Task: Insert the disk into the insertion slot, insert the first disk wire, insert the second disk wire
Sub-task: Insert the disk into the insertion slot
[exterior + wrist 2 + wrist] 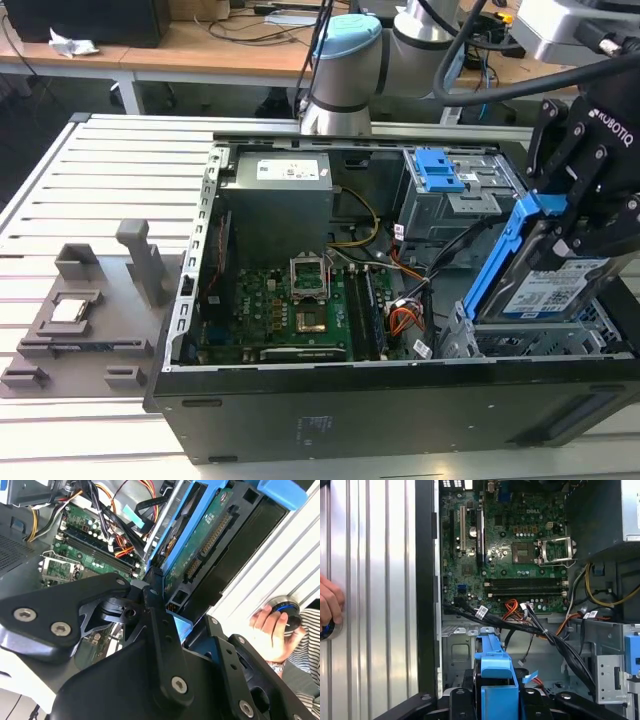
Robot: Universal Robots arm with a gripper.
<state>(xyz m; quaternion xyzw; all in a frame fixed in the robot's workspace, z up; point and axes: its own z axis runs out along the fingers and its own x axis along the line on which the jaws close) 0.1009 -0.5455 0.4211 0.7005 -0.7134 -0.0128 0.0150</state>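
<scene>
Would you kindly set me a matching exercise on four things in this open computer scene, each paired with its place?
1. silver hard drive in a blue plastic carrier
2. grey perforated sheet-metal drive cage
3. green motherboard
4. person's hand

A. on the ribbed metal table
B. held tilted in the black gripper
C. flat inside the black computer case
D. just below the tilted drive

Pairs: 1-B, 2-D, 3-C, 4-A

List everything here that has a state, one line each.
disk, tilted, held above the insertion slot, not seated.
insertion slot, bay empty.
gripper, shut on the disk.
computer case, side open, interior exposed.
processor socket, load plate swung open.
</scene>
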